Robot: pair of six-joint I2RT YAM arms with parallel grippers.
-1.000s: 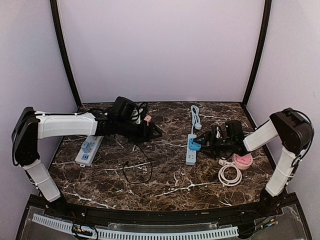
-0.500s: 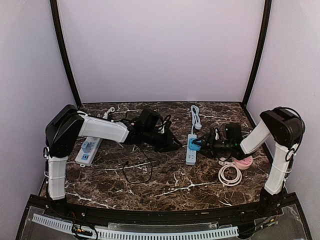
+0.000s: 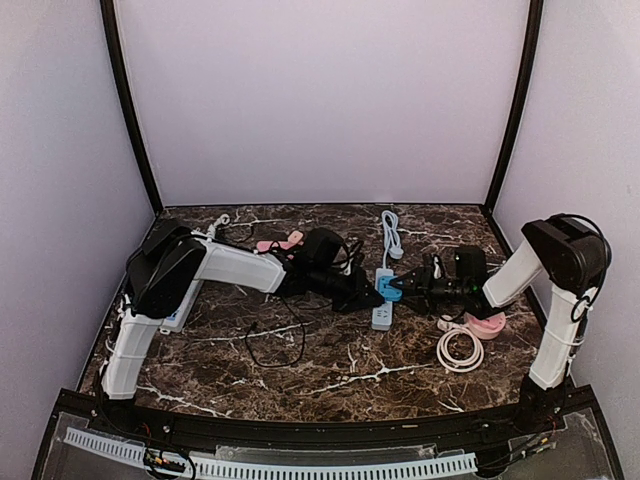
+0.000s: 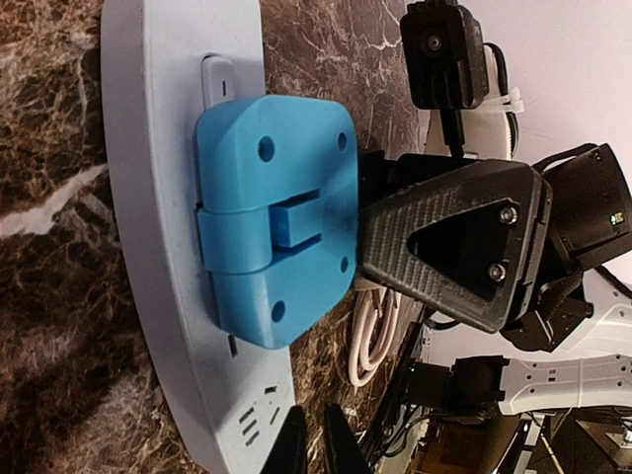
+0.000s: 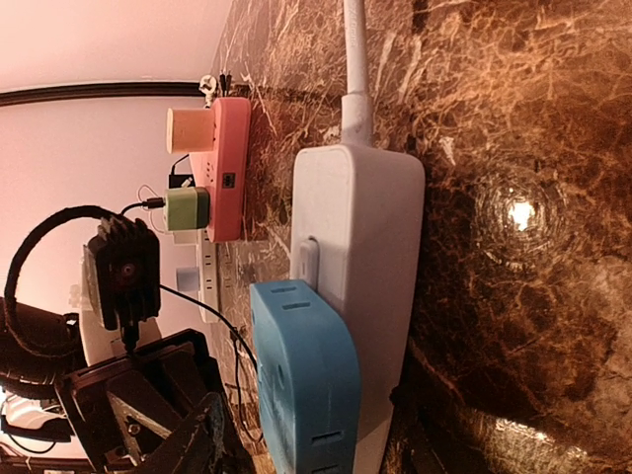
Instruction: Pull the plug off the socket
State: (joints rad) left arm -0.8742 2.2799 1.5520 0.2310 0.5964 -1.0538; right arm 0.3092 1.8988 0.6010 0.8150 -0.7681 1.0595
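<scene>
A: Where's the blue plug (image 4: 272, 222)?
B: Seated in the white power strip (image 4: 158, 197), mid bench (image 3: 330, 360). Your right end effector (image 3: 406, 290) straddles it, half open, one finger touching. Can't tell if it's pinching yet.
A: Left?
B: Left end effector (image 4: 311, 446) is nearly shut, empty, just beside the strip. Looks like the grasp step. Next you need a firm squeeze, strip pinned, straight pull.
</scene>
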